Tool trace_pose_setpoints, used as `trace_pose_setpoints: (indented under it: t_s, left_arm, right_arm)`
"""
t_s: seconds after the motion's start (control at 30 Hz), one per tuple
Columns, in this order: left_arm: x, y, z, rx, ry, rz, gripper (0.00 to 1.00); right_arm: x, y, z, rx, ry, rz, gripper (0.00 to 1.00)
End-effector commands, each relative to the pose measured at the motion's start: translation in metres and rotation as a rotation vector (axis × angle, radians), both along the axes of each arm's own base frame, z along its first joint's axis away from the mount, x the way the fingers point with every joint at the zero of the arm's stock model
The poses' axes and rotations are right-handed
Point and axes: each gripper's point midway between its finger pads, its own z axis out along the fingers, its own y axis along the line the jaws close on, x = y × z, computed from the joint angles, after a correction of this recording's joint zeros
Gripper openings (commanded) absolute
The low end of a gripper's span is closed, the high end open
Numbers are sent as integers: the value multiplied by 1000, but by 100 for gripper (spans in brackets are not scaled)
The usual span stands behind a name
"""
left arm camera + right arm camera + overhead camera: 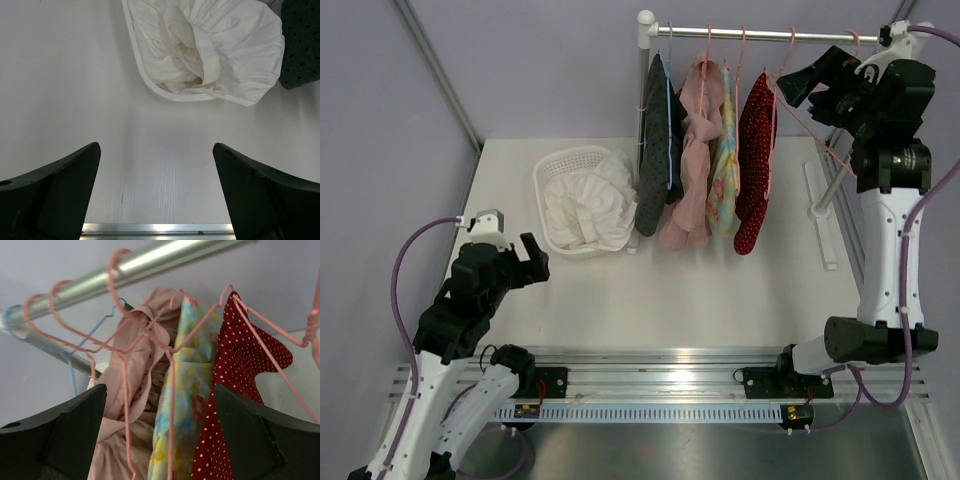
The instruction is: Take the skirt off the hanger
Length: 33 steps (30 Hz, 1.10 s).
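Observation:
Several garments hang on wire hangers from a metal rail [770,33]: a dark one [658,150] on a blue hanger, a pink one [692,150], a floral yellow-blue one [723,165] and a red polka-dot one [755,150]. My right gripper [798,85] is open and empty, high up just right of the red garment. In the right wrist view the gripper [160,390] faces the pink [125,390], floral [182,405] and red [240,390] garments without touching them. My left gripper [528,262] is open and empty, well above the table [156,147].
A white basket [552,165] holding crumpled white cloth [590,205] stands left of the rack; it also shows in the left wrist view [137,65]. The rack's post [644,100] and base bar [820,215] stand on the table. An empty pink hanger [820,135] hangs beside my right gripper.

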Motion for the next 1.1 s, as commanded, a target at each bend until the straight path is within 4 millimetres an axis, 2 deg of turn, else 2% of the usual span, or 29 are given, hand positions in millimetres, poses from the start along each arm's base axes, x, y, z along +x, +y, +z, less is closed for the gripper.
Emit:
trace_pose_setpoints:
  t_s: [0.0, 0.13, 0.23, 0.27, 0.4, 0.5, 0.57, 0.6, 0.63, 0.7, 0.8, 0.83, 0.87, 0.93, 1.03, 1.07]
  left_arm:
    - [6, 2, 9, -13, -49, 22, 99]
    - [6, 3, 10, -17, -53, 23, 99]
    - [7, 4, 10, -16, -51, 27, 99]
    - [7, 5, 10, -17, -54, 30, 99]
    - [7, 6, 10, -17, -53, 35, 99]
    - [7, 6, 11, -18, -56, 36, 99]
    - [7, 7, 11, -18, -58, 41, 99]
    - [7, 8, 11, -18, -60, 43, 99]
    - [7, 8, 11, -17, -60, 45, 99]
    - [7, 9, 10, -16, -59, 50, 99]
    - [6, 10, 12, -18, -66, 53, 99]
    - [6, 10, 12, -18, -67, 54, 99]
    - [7, 10, 11, -17, -64, 55, 99]
    - [6, 10, 12, -17, -66, 56, 99]
    - [7, 9, 15, -20, -74, 42, 99]
    - [8, 8, 17, -21, -76, 36, 99]
  right_arm:
    - [13, 10, -11, 13, 19, 61, 95]
    - [25, 18, -34, 17, 62, 84, 94]
    - [31, 22, -52, 17, 94, 93, 84]
    - [32, 22, -54, 16, 97, 95, 78]
    - [34, 26, -59, 17, 108, 102, 36]
    - [35, 27, -62, 18, 114, 104, 23]
    - [36, 25, -62, 22, 119, 94, 10]
    - [36, 25, -60, 24, 117, 93, 0]
    - [35, 25, -58, 24, 111, 94, 0]
    - [31, 25, -49, 22, 89, 93, 0]
    - [18, 20, -18, -1, 31, 65, 0]
    - [10, 19, 3, -8, -18, 56, 0]
    - [5, 16, 10, -15, -28, 39, 0]
    - [-14, 15, 42, -20, -100, 31, 0]
    - [-41, 15, 69, -22, -161, 26, 0]
    - [-47, 16, 70, -22, -158, 26, 0]
